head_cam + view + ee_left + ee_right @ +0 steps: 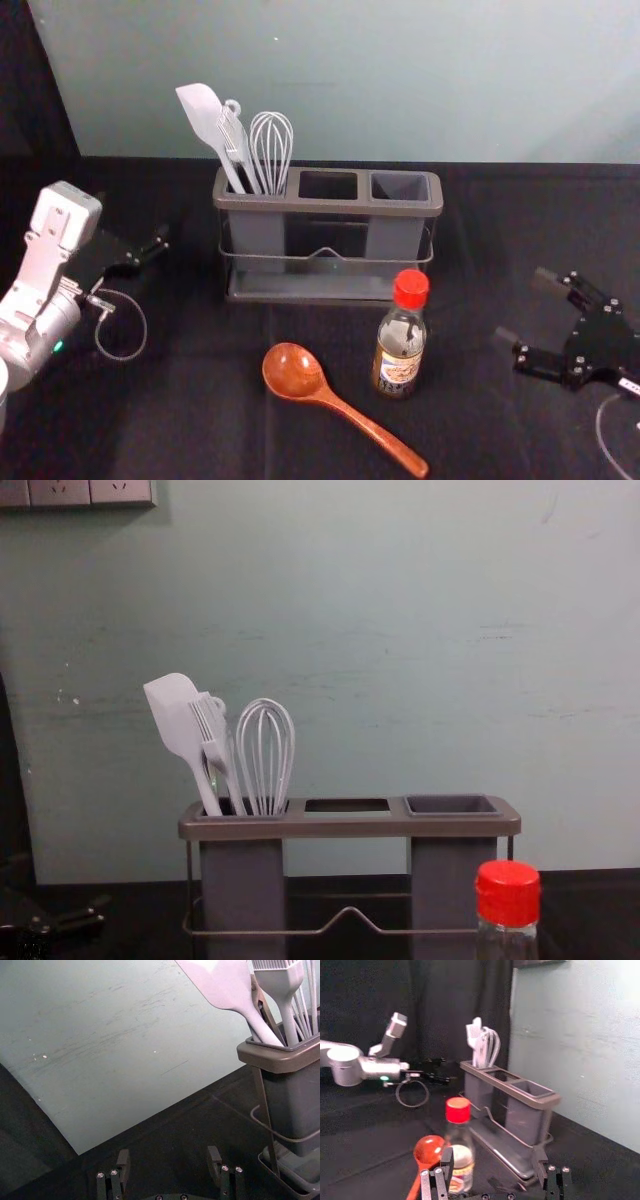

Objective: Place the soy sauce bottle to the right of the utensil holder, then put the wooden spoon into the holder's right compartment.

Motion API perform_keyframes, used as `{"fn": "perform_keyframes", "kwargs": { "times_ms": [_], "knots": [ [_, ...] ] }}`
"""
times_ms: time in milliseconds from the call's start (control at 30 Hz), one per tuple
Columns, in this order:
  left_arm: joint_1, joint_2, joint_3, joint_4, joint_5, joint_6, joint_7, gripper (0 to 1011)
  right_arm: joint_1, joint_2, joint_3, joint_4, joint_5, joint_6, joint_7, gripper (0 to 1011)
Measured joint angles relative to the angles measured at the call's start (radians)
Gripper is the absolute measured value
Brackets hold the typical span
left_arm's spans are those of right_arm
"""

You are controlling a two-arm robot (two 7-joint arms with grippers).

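Note:
My right gripper stands open at the right of the table, apart from the soy sauce bottle. The red-capped bottle stands upright in front of the utensil holder's right part. In the right wrist view the bottle is beyond the open right gripper. The wooden spoon lies left of and in front of the bottle, bowl toward the holder. Left of the holder, my left gripper is parked; in the left wrist view the left gripper is open. The holder's right compartment is empty.
A white spatula, a brush and a whisk stand in the holder's left compartment. Behind the dark table rises a pale wall. A cable loops beside each arm.

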Motion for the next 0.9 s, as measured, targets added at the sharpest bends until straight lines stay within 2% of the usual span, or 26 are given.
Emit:
{"fn": "perform_keyframes", "kwargs": {
  "times_ms": [133,200,400,900],
  "knots": [
    [0.0,0.0,0.0,0.0,0.0,0.0,0.0,1005,0.02,-0.015,-0.013,0.01,0.013,0.009,0.038,1002],
    [0.0,0.0,0.0,0.0,0.0,0.0,0.0,1005,0.041,-0.027,-0.026,0.021,0.03,0.033,0.076,1002],
    [0.0,0.0,0.0,0.0,0.0,0.0,0.0,1005,0.072,-0.043,-0.047,0.027,0.048,0.074,0.118,1002],
    [0.0,0.0,0.0,0.0,0.0,0.0,0.0,1005,0.164,-0.086,-0.121,0.038,0.008,0.135,0.107,1003]
  ]
}}
